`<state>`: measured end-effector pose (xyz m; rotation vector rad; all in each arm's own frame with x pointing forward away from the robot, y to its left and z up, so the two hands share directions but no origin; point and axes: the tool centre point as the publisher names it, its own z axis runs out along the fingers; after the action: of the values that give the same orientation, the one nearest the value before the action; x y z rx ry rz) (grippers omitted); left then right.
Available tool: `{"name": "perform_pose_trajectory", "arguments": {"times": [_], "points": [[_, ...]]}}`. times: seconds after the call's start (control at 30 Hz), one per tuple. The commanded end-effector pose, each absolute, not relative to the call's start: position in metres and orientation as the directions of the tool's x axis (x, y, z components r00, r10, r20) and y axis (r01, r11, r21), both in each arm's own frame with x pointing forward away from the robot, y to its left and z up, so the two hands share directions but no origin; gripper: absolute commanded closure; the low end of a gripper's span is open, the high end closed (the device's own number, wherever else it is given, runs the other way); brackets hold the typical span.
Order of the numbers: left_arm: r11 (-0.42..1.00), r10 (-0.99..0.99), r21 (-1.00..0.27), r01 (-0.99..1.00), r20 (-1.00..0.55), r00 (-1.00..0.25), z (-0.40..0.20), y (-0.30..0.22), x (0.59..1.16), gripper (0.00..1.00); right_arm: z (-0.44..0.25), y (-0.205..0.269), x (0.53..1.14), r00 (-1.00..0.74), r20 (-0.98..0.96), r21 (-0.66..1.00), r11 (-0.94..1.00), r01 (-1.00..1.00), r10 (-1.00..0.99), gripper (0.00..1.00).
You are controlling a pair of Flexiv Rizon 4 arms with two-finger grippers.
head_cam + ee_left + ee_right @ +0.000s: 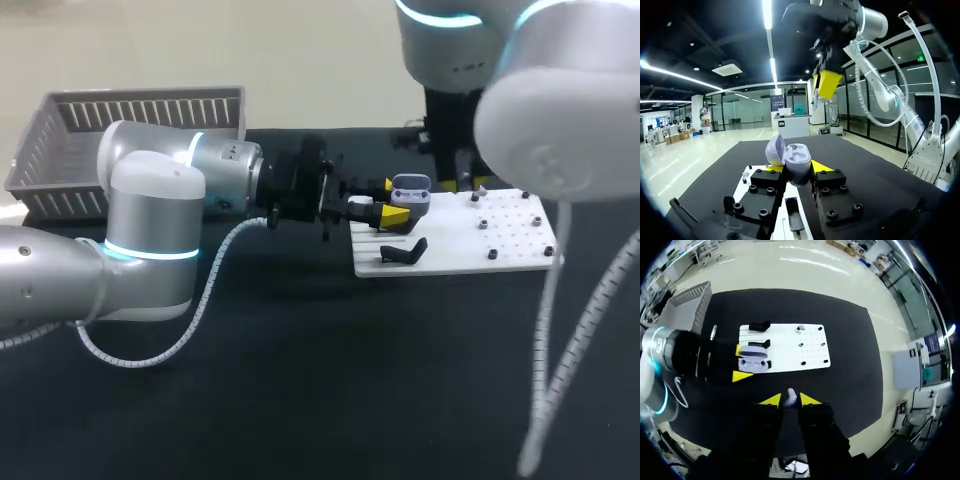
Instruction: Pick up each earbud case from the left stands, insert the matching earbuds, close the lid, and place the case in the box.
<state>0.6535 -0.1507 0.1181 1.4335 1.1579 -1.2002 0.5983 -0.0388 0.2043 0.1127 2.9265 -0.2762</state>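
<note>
Head view, middle right of frame: left pincer closed on the earbud case, one yellow tip on each side. It holds the case off its stand, over the near-left edge of the white board. The lid stands open. A bare black stand sits just below the case.

Right wrist view: right pincer nipped nearly shut on a small white earbud. It is well above the dark surface and apart from the case.

Progress, as judged: pickup done, lid open, first earbud in hand but not yet seated. Neither pocket in the case is filled. Left to do: insertion, closing the lid, the carry to the box at upper left. No case shows in the box.
</note>
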Motion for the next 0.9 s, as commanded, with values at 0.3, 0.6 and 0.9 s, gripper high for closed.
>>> {"name": "perform_pose_trajectory", "arguments": {"times": [0.3,0.6,0.9], "points": [[-0.146,0.1,0.074,0.987,-0.991,0.089,0.117,-0.15,0.653,1.0,0.214,-0.007,0.609,-0.973,-0.127,-0.18,0.961,0.212,0.191,1.0],[-0.146,0.1,0.074,0.987,-0.991,0.089,0.117,-0.15,0.653,1.0,0.214,-0.007,0.609,-0.973,-0.127,-0.18,0.961,0.212,0.191,1.0],[-0.146,0.1,0.074,0.987,-0.991,0.089,0.117,-0.15,0.653,1.0,0.214,-0.007,0.609,-0.973,-0.127,-0.18,0.961,0.212,0.191,1.0]]}}
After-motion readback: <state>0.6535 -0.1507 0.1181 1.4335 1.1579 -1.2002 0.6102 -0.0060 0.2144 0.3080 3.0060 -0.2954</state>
